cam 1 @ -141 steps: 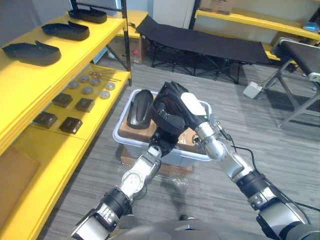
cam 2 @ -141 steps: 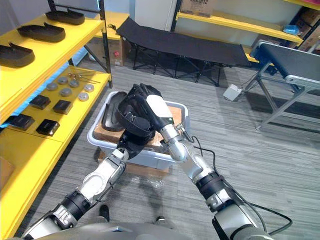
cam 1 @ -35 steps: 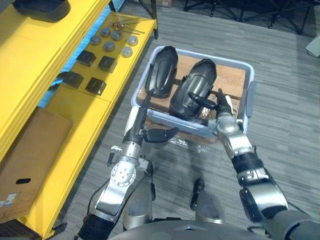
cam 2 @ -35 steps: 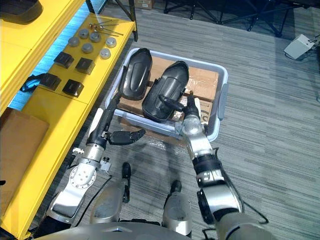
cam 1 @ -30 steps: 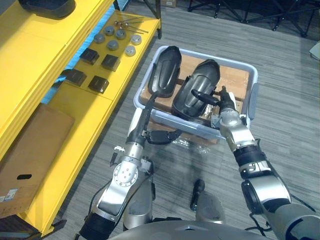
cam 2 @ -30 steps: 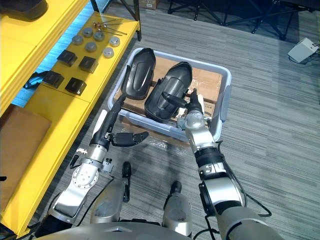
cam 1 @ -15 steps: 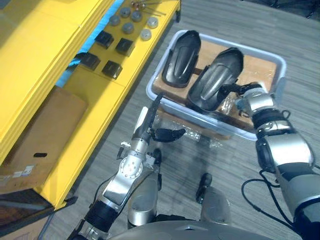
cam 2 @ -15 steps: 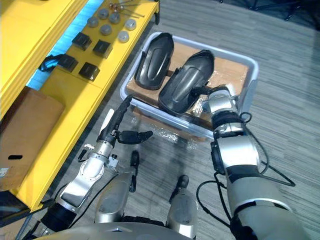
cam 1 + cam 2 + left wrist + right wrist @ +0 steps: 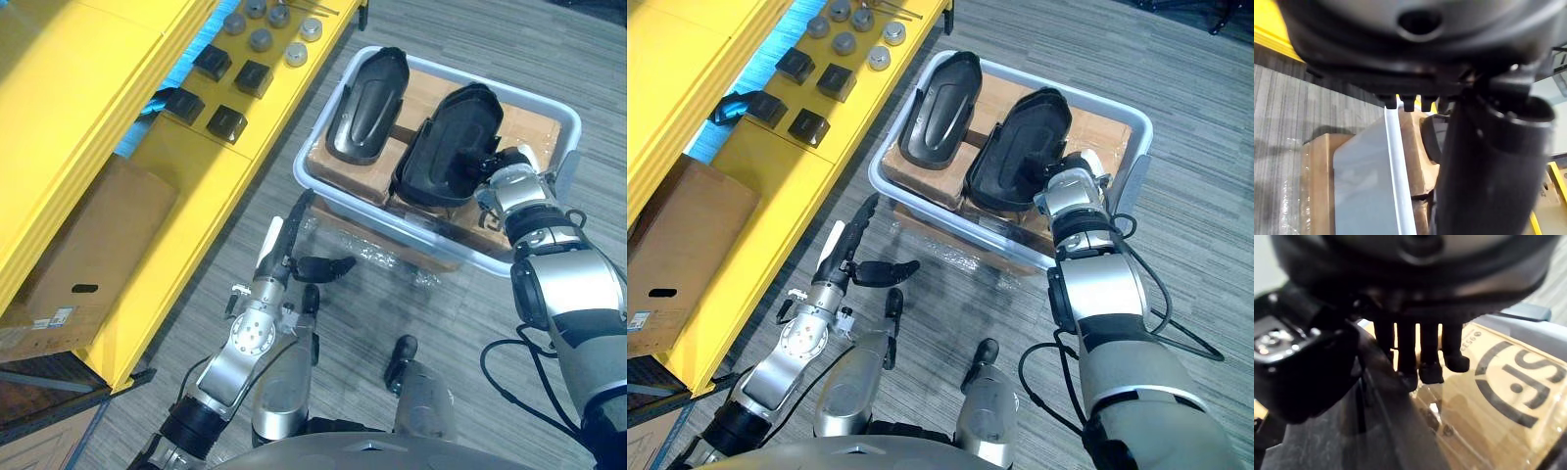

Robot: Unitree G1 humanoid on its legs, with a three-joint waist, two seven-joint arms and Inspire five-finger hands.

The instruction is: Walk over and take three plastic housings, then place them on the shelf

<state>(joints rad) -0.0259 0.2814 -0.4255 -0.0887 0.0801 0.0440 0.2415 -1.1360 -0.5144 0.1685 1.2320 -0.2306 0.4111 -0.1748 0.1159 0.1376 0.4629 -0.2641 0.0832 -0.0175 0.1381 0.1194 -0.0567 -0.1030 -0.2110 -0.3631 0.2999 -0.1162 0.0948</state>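
Three black plastic housings lie on cardboard inside a grey bin [image 9: 392,217]: a left housing [image 9: 366,94] and two stacked on the right. My right hand [image 9: 488,164] is at the right housings' near right edge. In the right wrist view its fingers [image 9: 1408,374] curl over a housing's rim [image 9: 1386,431] with the thumb [image 9: 1303,367] on the other side. My left hand [image 9: 294,235] is open outside the bin's near left corner, fingers straight along the wall and thumb [image 9: 328,265] sticking out.
A yellow shelf [image 9: 118,186] runs along the left, its low level holding several small black blocks [image 9: 226,122] and grey discs [image 9: 261,39]. A cardboard box [image 9: 88,259] sits lower down on it. Grey floor lies between shelf and bin.
My right hand's fingers have curled shut onto the right housings' edge. The view has shifted a lot; the left hand has opened by the bin.
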